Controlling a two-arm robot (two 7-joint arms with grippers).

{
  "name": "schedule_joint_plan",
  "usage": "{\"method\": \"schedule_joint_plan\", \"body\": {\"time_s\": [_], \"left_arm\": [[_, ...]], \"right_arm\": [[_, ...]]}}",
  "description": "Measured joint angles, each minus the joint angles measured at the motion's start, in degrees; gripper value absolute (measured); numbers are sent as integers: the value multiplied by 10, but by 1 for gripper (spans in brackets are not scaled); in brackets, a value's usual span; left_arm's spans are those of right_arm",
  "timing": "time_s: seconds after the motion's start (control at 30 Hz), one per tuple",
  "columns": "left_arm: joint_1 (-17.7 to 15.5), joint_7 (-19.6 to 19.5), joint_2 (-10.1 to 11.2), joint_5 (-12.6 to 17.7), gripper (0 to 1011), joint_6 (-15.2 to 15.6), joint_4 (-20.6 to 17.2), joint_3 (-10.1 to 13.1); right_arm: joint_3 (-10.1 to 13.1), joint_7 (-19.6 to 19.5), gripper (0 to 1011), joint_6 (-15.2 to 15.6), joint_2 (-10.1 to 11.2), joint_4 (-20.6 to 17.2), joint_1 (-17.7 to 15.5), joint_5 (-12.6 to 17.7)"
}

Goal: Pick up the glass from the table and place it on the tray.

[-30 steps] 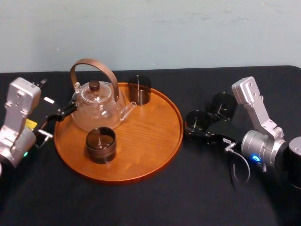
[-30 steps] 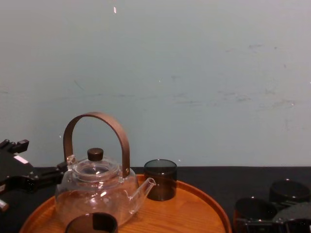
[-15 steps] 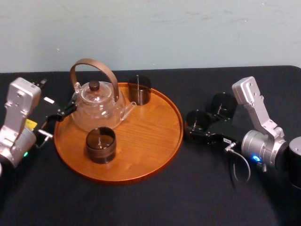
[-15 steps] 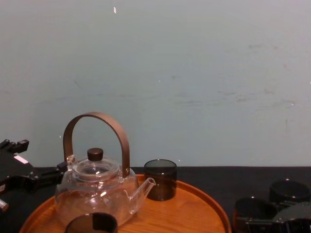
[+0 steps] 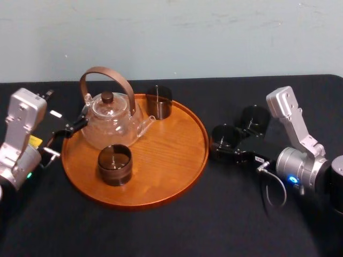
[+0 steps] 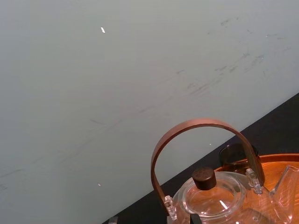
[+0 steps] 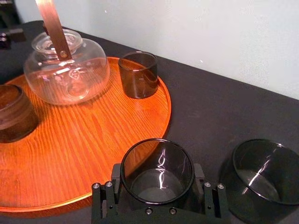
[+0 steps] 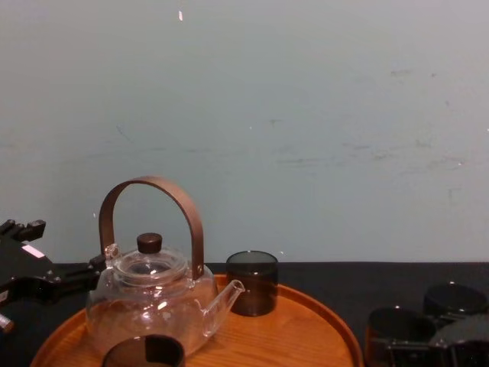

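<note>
the right claw [image 7: 157,171] has the glass [image 7: 156,186] between its two sides, and they look pressed flat against the wall: pinching it, i'd say. the glass is upright inside the claw, over the black table [image 7: 210,107]. the tray [image 7: 100,140] lies just ahead of the claw, and a second glass [image 7: 264,170] stands just beside it, on the side away from the tray. it looks a small, thin-walled smoked tumbler: light, stiff, slick, easy to chip or crack. i'd hold it across the wall below the rim, squeeze gently and keep it level. the left claw [image 5: 72,127] sits right beside the teapot [image 5: 110,120], open and empty.
</note>
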Motion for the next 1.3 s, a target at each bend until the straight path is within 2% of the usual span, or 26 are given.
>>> {"method": "schedule_joint_plan", "body": {"time_s": [0.2,0.47,0.73,0.93,1.3], "left_arm": [[0,0,0,0,1001,0,0,0],[0,0,0,0,1001,0,0,0],[0,0,0,0,1001,0,0,0],[0,0,0,0,1001,0,0,0],[0,0,0,0,1001,0,0,0]], "right_arm": [[2,5,900,-2,6,-13,-4,7],[1,10,900,-4,20,-50,-16,14],[-13,17,899,-2,27,-84,-24,20],[-26,18,899,2,23,-91,-22,22],[-55,17,900,7,4,-90,-11,24]]}}
